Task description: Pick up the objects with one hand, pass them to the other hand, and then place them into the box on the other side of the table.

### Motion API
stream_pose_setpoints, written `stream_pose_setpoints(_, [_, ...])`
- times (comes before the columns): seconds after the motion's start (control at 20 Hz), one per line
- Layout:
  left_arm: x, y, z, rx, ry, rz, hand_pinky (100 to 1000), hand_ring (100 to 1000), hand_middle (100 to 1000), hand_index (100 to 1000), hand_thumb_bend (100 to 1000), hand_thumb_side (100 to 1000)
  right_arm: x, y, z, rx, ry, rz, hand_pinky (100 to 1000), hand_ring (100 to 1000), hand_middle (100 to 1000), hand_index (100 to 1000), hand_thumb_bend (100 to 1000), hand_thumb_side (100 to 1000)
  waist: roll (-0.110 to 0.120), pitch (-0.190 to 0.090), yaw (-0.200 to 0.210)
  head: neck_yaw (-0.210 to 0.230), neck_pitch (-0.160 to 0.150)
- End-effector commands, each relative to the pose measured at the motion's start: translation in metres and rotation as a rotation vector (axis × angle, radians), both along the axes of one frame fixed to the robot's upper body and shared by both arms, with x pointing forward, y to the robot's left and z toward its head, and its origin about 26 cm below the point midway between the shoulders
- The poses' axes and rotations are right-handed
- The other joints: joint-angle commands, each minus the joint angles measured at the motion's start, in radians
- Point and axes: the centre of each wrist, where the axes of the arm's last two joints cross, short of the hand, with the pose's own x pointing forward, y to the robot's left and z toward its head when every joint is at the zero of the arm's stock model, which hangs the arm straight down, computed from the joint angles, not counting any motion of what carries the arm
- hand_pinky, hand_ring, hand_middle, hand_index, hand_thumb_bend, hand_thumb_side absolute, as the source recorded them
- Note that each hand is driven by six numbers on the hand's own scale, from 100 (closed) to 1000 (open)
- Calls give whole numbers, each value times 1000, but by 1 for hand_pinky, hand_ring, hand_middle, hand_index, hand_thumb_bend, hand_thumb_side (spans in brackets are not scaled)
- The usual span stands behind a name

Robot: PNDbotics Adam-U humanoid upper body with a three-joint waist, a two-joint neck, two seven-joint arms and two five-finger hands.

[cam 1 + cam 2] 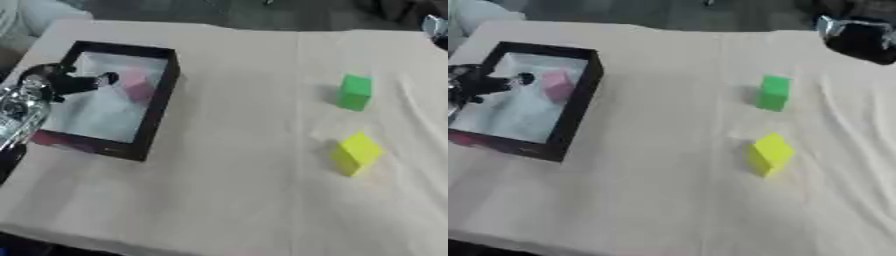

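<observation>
Hovering over the box [156,107], the left hand [74,81] is near a pink block [136,86].

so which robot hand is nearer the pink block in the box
Left. The left robot hand hovers over the box just beside the pink block; the right robot hand sits at the far right corner.

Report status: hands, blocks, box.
Left hand over box, fingers unclear. Right hand far right, unclear. Pink block in box; green block, yellow block on table.
</observation>
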Motion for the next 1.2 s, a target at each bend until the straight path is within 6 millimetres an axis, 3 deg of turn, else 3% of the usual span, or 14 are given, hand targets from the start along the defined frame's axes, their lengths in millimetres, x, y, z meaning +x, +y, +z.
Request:
stream_pose_setpoints(0.05, [-5,3,24,44,-92,17,884,860,787,905,454,445,-6,-5,11,-4,-46,-8,792,742,747,824,487,275,-10,-38,1,-7,-12])
stream_pose_setpoints(0.1, [-7,0,27,50,-128,15,877,857,789,911,333,579,-6,-6,11,-3,-43,-10,796,747,754,827,465,288,-11,-38,2,-11,-11])
stream_pose_setpoints(0.15, [-9,-3,32,50,-172,7,875,856,792,917,308,689,-5,-6,11,-2,-39,-13,797,747,758,826,457,292,-12,-37,3,-17,-9])
stream_pose_setpoints(0.2, [-12,-8,38,47,-223,-4,866,851,790,923,219,903,-4,-7,11,0,-36,-16,799,751,777,825,460,285,-13,-37,4,-25,-7])
stream_pose_setpoints(0.25, [-15,-12,44,38,-272,-15,861,848,788,925,228,933,-4,-7,11,3,-34,-18,800,754,788,826,441,296,-15,-37,6,-32,-7])
stream_pose_setpoints(0.3, [-19,-16,48,24,-315,-28,858,847,787,926,237,942,-4,-7,11,6,-34,-19,802,757,795,826,411,313,-16,-37,7,-37,-7])
stream_pose_setpoints(0.45, [-30,-28,60,-31,-440,-71,848,841,792,930,221,907,-3,-9,13,30,-35,-20,818,779,831,845,136,436,-20,-37,9,-56,-8])
stream_pose_setpoints(0.5, [-34,-32,62,-46,-478,-81,840,837,794,928,200,883,-2,-9,13,39,-32,-19,826,790,844,854,100,449,-21,-37,10,-61,-9])
stream_pose_setpoints(0.8, [-48,-47,67,-118,-657,-108,801,811,778,902,206,792,3,-11,15,81,39,18,844,810,857,866,100,387,-26,-37,13,-78,-14])
stream_pose_setpoints(0.85, [-49,-50,65,-130,-675,-110,795,811,786,900,212,772,5,-12,15,95,55,21,843,807,841,853,208,322,-26,-37,13,-80,-14])
stream_pose_setpoints(0.9, [-50,-53,62,-147,-691,-112,791,810,788,898,213,763,7,-13,16,113,72,21,843,807,830,844,230,310,-27,-37,13,-83,-15])
stream_pose_setpoints(1.0, [-52,-59,58,-185,-724,-118,775,813,802,891,234,707,12,-16,17,159,105,12,845,801,803,813,229,311,-30,-36,12,-91,-17])
stream_pose_setpoints(1.2, [-56,-66,54,-237,-799,-135,770,831,834,896,240,700,21,-24,20,214,185,7,859,829,823,814,221,344,-36,-35,13,-116,-17])
